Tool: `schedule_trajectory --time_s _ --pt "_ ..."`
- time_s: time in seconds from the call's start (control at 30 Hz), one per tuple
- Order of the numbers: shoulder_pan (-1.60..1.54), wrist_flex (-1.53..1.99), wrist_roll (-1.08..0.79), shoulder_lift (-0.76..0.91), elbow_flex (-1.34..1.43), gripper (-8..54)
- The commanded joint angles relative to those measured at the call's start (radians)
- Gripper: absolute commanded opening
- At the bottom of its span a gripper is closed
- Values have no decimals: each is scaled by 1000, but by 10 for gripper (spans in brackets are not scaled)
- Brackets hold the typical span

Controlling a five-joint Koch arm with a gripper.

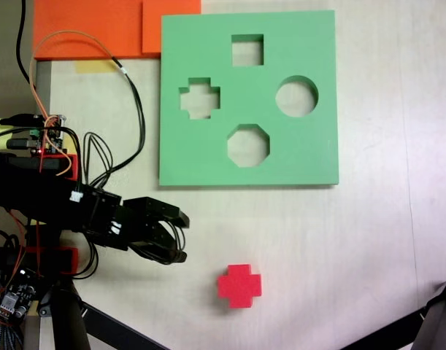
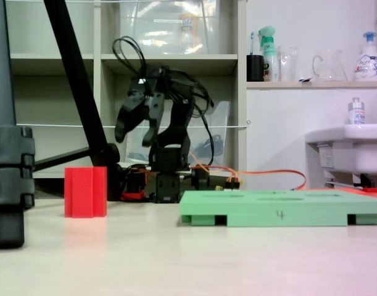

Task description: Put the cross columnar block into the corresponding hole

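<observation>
The cross columnar block (image 1: 239, 285) is bright red and stands on the pale table in front of the green foam board (image 1: 295, 157). From the side it appears as a ribbed red column (image 2: 86, 192), left of the board (image 2: 281, 208). The corresponding hole (image 1: 200, 98) is the plus-shaped cutout on the board's left side. My gripper (image 1: 183, 238) is open, left of the block and a little behind it, with nothing between its fingers. In a fixed view the gripper (image 2: 134, 137) hangs well above the table, fingers pointing down.
The board also has a square cutout (image 1: 247, 49), a round one (image 1: 296, 96) and an octagonal one (image 1: 248, 144). Orange foam sheets (image 1: 98, 29) lie at the top left. Cables (image 1: 131, 95) trail beside the board. Black tripod legs (image 1: 434, 321) stand near the front corners.
</observation>
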Motion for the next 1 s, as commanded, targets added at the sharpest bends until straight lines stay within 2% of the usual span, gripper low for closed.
schedule_trajectory --time_s 0.0,0.07,0.1,0.2,0.3,0.57,0.97 --pt "3 126 -15 -89 -202 237" --pt "2 439 -78 -342 -537 401" --pt "2 538 -110 -448 -653 444" --pt "3 554 -114 -526 -738 456" --pt "17 554 -117 -620 -808 524" --pt "51 554 -241 -804 -854 524" --pt "106 440 -252 -908 -853 523"
